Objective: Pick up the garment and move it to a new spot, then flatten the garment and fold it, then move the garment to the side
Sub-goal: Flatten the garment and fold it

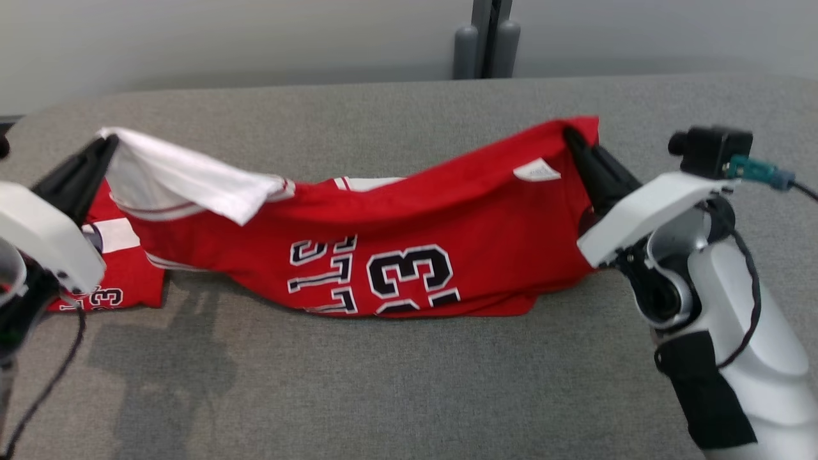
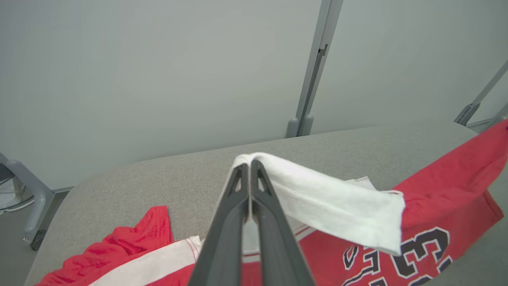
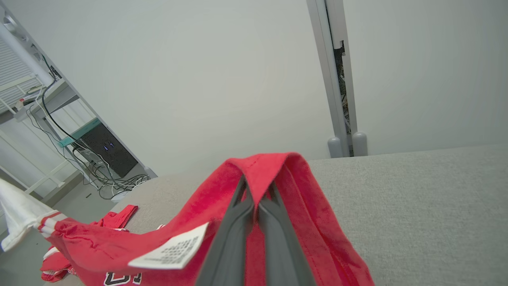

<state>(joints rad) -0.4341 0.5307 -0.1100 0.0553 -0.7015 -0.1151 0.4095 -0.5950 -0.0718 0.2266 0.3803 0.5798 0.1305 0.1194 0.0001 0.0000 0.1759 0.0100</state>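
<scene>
Head view, lower edge: bare grey table (image 1: 409, 396) nearest the camera, with a soft shadow (image 1: 166, 358) at lower left. Lower right corner: right forearm (image 1: 735, 332), white with a black band, rises into frame. Left edge: left forearm (image 1: 45, 236) enters.

Middle of frame: red jersey (image 1: 447, 217) hangs as a sagging band across the table between the 2 grippers. Its lower edge rests on the table at centre, and its upper edge is lifted at both ends. Black-and-white lettering and the number 33 read sideways on the front. A white label (image 1: 538, 170) sits near the right end of the upper edge.

Upper left: left gripper (image 1: 110, 144), fingers pressed together, pinching the white part (image 1: 185, 176) of the jersey, which droops to the right in a flap. The left wrist view agrees: no gap between the fingers, white cloth draped over the tips.

Upper right: right gripper (image 1: 569, 134), fingers closed on the red hem. The right wrist view shows red cloth folded over both tips.

Lower left, beneath the left forearm: a red fold (image 1: 124, 281) with a white stripe and a small 33 lies flat on the table. Cannot tell whether it joins the held piece.

Far: the rest of the table, then a pale wall (image 1: 223, 38) and a grey post (image 1: 484, 38) at top centre.
</scene>
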